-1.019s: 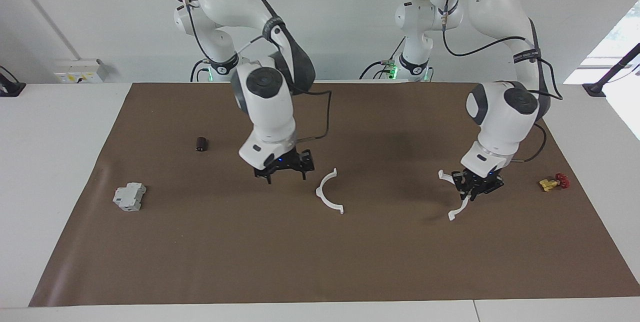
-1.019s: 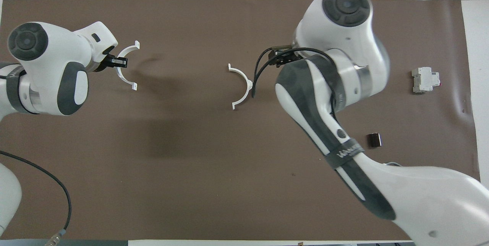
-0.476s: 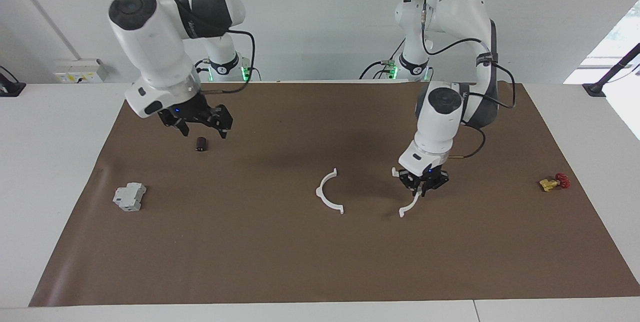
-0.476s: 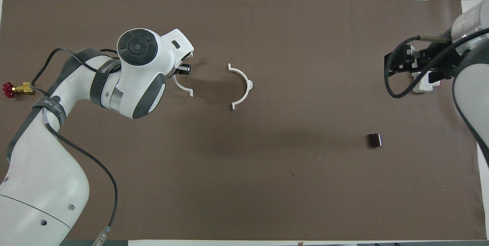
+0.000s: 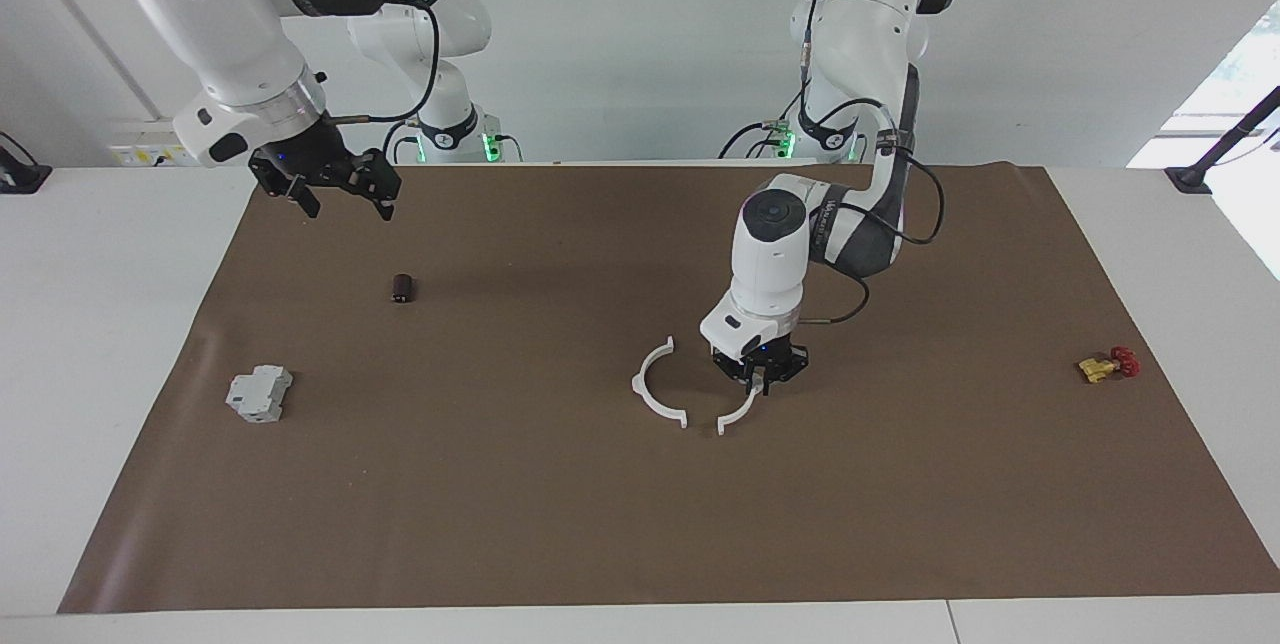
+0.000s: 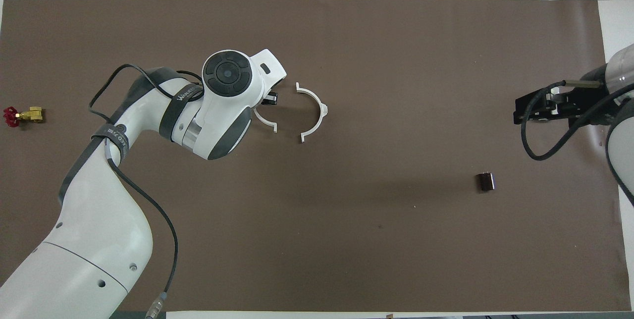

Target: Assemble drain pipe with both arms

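One white half ring [image 5: 652, 394] of the drain pipe lies on the brown mat [image 5: 560, 524] near the middle; it also shows in the overhead view [image 6: 318, 110]. My left gripper [image 5: 762, 379] is shut on the other half ring [image 5: 741, 413], low over the mat beside the lying half. The two open sides face each other, with a small gap between the end tabs. In the overhead view the left gripper [image 6: 270, 98] and its half ring [image 6: 265, 121] are partly hidden under the wrist. My right gripper [image 5: 345, 209] is open and empty, raised over the right arm's end of the mat, also seen from above [image 6: 517, 111].
A grey boxy block [image 5: 258, 394] and a small dark cylinder [image 5: 402, 288] lie toward the right arm's end of the mat. A yellow valve with a red knob [image 5: 1103, 365] lies at the left arm's end. The mat [image 6: 317, 239] covers most of the white table.
My left gripper has carried its half ring from the left arm's end to beside the lying half. My right arm has drawn away from the middle and risen toward its own end.
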### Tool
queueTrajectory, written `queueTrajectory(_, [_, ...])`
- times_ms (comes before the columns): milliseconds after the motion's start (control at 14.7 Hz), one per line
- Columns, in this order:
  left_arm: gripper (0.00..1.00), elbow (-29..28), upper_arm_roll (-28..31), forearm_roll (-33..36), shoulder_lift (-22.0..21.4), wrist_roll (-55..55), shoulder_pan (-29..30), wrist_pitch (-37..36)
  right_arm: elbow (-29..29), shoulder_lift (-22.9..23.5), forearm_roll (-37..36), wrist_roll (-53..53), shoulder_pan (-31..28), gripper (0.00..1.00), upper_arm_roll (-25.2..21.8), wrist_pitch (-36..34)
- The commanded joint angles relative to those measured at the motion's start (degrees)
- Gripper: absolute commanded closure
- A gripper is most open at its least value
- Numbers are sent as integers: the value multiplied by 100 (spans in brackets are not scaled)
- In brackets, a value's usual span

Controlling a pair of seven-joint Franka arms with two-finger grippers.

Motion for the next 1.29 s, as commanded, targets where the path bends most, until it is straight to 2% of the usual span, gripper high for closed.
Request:
queueTrajectory(0, [100,-101,67,148,31,-116,-103,218,98,14,-86,-141,-73,0,41,29])
queueTrajectory(68, [100,-101,67,130,22,-125,-129,236,239,112,-139,-141,-73,0,50,-85])
queueTrajectory(612, [100,-330,49,113,31,-116,-209,544,188,121,-157,-359,-125,0,-12,-69])
queueTrajectory(816, [100,-531,49,104,-13,-116,-287,763,214,104,-87,-633,-423,0,-21,-60])
queueTrajectory(1223, [100,-593,49,104,-48,-300,-358,685,214,77,-131,-660,-442,0,-29,-60])
